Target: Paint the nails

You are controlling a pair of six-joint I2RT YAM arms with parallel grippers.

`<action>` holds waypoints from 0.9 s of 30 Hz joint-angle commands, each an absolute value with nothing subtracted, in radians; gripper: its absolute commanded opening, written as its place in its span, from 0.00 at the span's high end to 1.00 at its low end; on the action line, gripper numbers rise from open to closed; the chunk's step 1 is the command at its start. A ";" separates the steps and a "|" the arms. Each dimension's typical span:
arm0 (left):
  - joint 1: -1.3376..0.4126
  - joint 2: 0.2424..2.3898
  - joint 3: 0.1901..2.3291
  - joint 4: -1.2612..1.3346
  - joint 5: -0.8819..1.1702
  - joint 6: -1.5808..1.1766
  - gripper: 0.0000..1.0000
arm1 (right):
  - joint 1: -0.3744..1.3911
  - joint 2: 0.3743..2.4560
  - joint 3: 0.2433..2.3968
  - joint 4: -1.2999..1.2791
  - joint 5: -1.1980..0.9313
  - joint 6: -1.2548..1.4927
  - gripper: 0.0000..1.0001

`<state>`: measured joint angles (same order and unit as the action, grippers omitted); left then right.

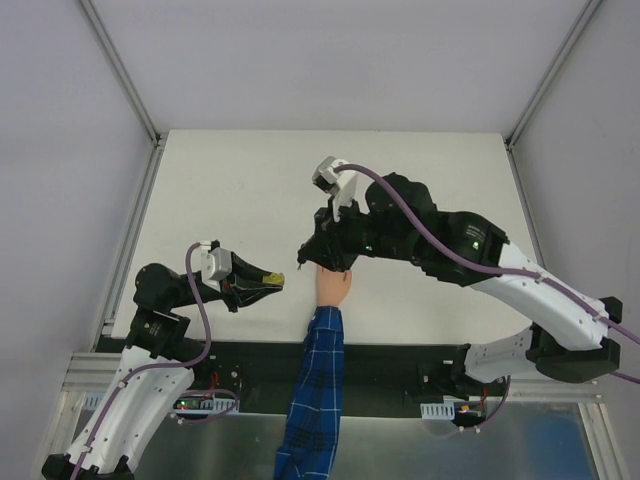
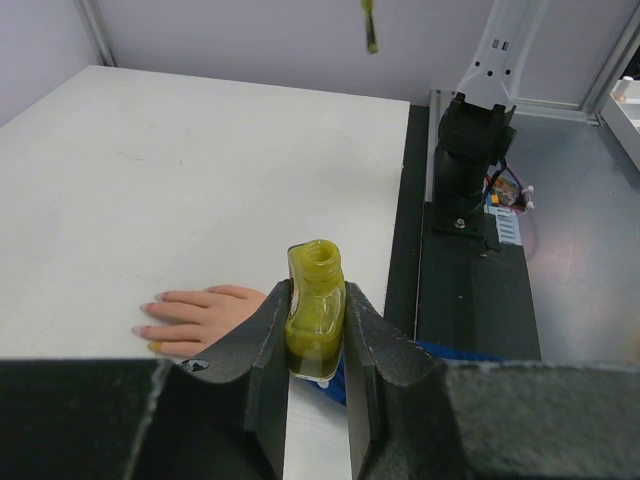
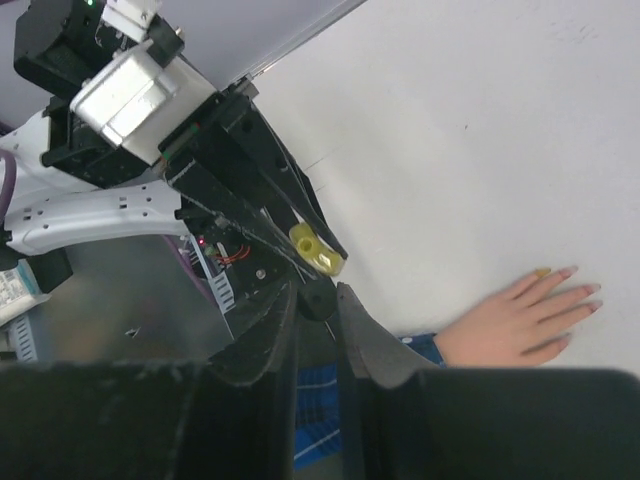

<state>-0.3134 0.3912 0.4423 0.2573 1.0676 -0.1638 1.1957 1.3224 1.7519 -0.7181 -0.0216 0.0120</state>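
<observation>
The peach mannequin hand [image 1: 333, 287] lies flat on the white table, its blue plaid sleeve [image 1: 318, 390] running to the near edge. Its nails [image 2: 141, 330] are pale pink, except one outer nail [image 3: 543, 272] that is yellow. My left gripper [image 2: 316, 292] is shut on the uncapped bottle of yellow polish [image 2: 316, 312], held just left of the hand [image 2: 200, 315]. My right gripper [image 3: 318, 295] is shut on the black brush cap [image 3: 320, 300]. The brush [image 2: 370, 25] hangs in the air above the bottle [image 1: 272, 279], left of the fingertips.
A black strip [image 1: 400, 352] runs along the table's near edge, carrying both arm bases. The right arm's base [image 2: 470, 150] stands far beyond the bottle, up and to its right, in the left wrist view. Metal frame rails [image 1: 125, 80] and grey walls enclose the table.
</observation>
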 commanded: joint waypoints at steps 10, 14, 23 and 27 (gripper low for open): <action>-0.316 0.390 0.443 0.291 1.092 -0.112 1.00 | 1.318 1.509 1.937 -0.776 0.161 -0.052 1.00; -0.316 0.397 0.445 0.291 1.095 -0.112 1.00 | 1.324 1.532 1.954 -0.769 0.170 -0.057 1.00; -0.318 0.394 0.446 0.291 1.092 -0.114 1.00 | 1.324 1.563 1.973 -0.755 0.152 -0.055 1.00; -0.318 0.393 0.446 0.291 1.092 -0.115 1.00 | 1.324 1.574 1.977 -0.746 0.149 -0.052 1.00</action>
